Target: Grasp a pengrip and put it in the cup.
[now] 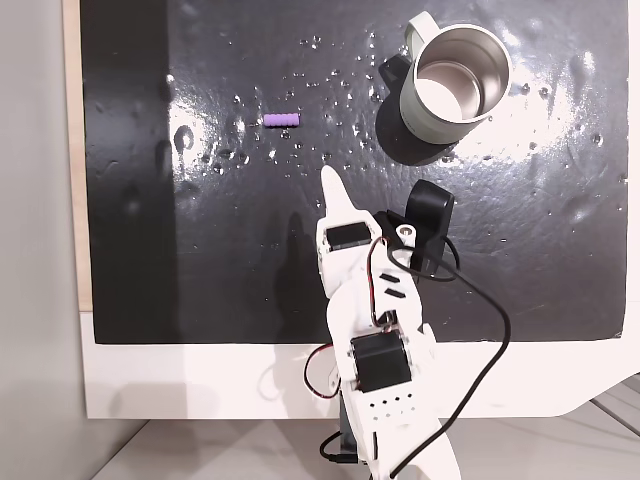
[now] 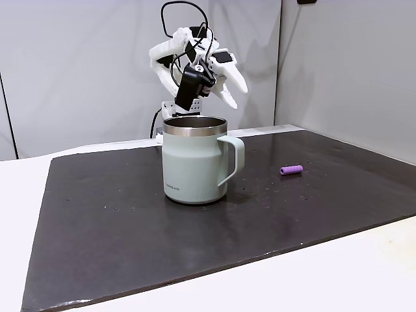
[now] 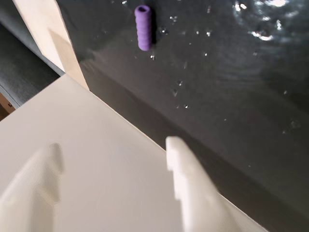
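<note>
The pengrip [image 1: 282, 120] lies loose on the black mat [image 1: 150, 250], well left of the cup [image 1: 455, 85] in this fixed view. The gripper [image 2: 229, 96] hangs raised, jaws apart, empty: the reaching step, needing descent over it.

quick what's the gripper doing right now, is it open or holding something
Gripper: open and empty, raised above the mat; the pengrip lies on the mat, apart from it.

The wrist view crops the gripper [image 3: 120, 193] at its lower edge, blurred, so jaw spacing is indeterminate.
</note>
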Controlling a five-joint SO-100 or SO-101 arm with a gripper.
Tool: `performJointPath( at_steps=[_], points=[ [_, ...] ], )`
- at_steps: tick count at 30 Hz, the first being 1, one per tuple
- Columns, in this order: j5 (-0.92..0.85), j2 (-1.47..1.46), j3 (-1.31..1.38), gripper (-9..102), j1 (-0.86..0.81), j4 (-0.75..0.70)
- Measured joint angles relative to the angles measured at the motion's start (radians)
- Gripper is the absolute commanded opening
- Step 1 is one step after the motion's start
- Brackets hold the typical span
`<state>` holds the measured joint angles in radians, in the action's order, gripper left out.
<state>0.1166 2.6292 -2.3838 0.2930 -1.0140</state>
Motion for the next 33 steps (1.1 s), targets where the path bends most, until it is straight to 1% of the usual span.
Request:
performJointPath(
  at_steps=[6, 15, 21, 25, 29, 33],
  points=[
    [0.051, -0.224, 0.201, 24, 0.003, -0.057],
    [0.166, -0.644, 0.532, 24, 0.051, -0.153],
    [0.21, -0.917, 0.818, 25, 0.08, -0.245],
    [0.25, -1.106, 1.026, 26, 0.083, -0.325],
    [0.288, -1.302, 1.255, 26, 0.123, -0.414],
    [0.299, -1.428, 1.373, 26, 0.13, -0.43]
  ],
)
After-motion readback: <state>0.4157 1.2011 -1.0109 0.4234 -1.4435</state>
